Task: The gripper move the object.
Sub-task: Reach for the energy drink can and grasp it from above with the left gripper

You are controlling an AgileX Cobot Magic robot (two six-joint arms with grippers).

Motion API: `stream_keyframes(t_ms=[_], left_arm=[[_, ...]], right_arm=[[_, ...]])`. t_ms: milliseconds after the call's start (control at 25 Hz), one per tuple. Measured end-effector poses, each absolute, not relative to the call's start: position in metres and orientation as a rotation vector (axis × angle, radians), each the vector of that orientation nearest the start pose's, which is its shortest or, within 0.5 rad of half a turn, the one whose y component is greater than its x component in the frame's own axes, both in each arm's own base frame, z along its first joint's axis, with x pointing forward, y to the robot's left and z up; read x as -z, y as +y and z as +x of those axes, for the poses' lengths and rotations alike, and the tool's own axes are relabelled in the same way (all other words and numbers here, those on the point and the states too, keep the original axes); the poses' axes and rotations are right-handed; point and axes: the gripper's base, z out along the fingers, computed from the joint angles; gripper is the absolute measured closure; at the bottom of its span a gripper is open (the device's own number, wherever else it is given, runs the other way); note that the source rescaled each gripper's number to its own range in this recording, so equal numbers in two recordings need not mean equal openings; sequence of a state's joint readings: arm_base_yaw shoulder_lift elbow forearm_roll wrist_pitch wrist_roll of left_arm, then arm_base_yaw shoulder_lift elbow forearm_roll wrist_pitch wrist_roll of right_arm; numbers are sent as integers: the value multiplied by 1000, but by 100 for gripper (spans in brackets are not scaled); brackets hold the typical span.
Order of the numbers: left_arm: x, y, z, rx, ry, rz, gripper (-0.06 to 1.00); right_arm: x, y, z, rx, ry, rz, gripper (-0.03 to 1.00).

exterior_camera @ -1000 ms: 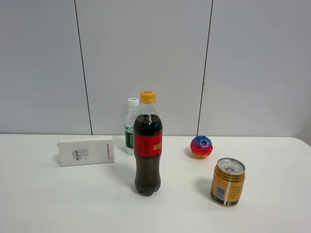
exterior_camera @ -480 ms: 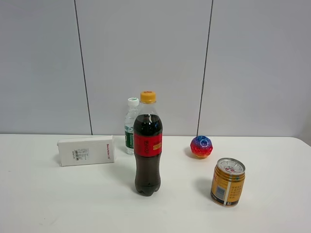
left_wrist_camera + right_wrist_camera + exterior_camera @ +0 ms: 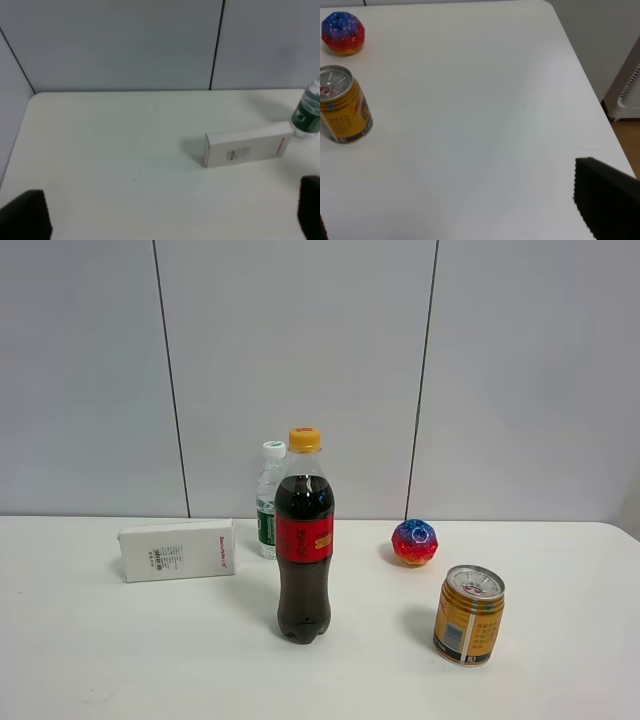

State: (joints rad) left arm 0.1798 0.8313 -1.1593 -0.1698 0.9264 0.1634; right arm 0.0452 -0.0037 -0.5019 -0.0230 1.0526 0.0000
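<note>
While left fingers [image 3: 26, 219] gape empty | right fingers [image 3: 606, 202] likewise | can [image 3: 468, 616] untouched

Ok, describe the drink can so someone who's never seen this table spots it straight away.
On the white table, look right of the tall cola bottle, toward the front. The can stands upright in front of the red-blue ball: short, gold-orange, silver top.

Left gripper [image 3: 167, 207] jaws wide apart; right gripper [image 3: 462, 210] likewise.

Bright, even, diffuse light. Soft shadows fall left of bottle [image 3: 304, 540] and can [image 3: 468, 615]. Exterior sharp; left wrist view soft, slightly blurred.
</note>
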Motion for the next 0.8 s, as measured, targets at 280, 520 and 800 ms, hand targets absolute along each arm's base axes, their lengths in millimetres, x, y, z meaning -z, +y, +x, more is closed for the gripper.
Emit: stream_keyframes(t_ms=[280,520,800], left_arm=[[-427,20,179,-44,2161,46,-6],[-418,4,196,13,2197,160,-6],[-418,-47,197,207,2163,327,-6]], right_arm=[[-278,-2,-5,-1,2030,-45,-3],[-278,-2,-5,-1,2030,-45,-3],[-278,-2,-5,-1,2030,-45,-3]])
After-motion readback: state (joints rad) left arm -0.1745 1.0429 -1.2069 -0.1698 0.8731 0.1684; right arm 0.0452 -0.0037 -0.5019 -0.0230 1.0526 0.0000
